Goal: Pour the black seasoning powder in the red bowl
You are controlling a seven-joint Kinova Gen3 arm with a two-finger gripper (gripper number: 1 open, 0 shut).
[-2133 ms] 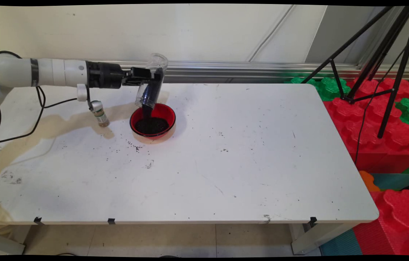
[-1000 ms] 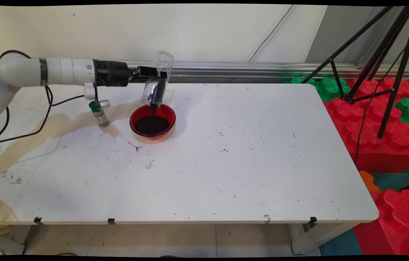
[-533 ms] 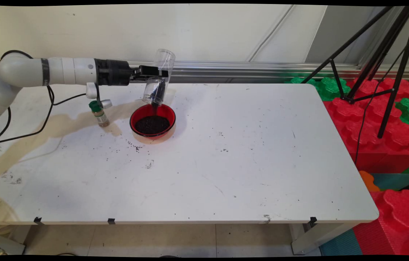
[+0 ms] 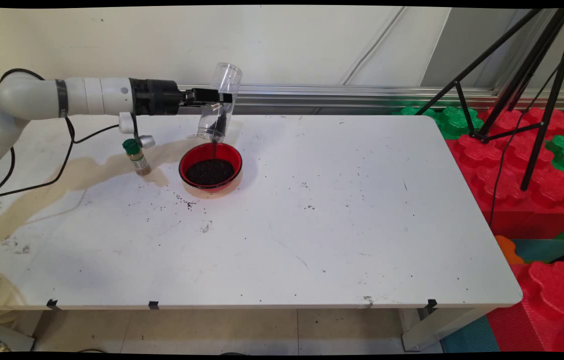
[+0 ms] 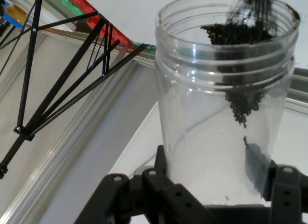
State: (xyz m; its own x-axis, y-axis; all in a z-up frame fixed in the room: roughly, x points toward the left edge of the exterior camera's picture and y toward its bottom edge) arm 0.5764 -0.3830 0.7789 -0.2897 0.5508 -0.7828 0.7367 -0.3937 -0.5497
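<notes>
While my gripper (image 4: 217, 103) hangs above the far left of the table (image 4: 312, 210), its jaws are clamped on a clear jar (image 4: 219, 102) between them, tipped mouth-down over the red bowl (image 4: 210, 167); dark granules (image 5: 240, 101) cling inside, near a green-capped bottle (image 4: 136, 157).

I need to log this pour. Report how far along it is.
Done: the red bowl already holds a dark heap of granules. In hand: the gripper holds the clear jar tipped mouth-down above the bowl, a thin stream falling. Left: a few granules cling inside the jar near its mouth; the jar is not set down. Spilled specks dot the table.
</notes>
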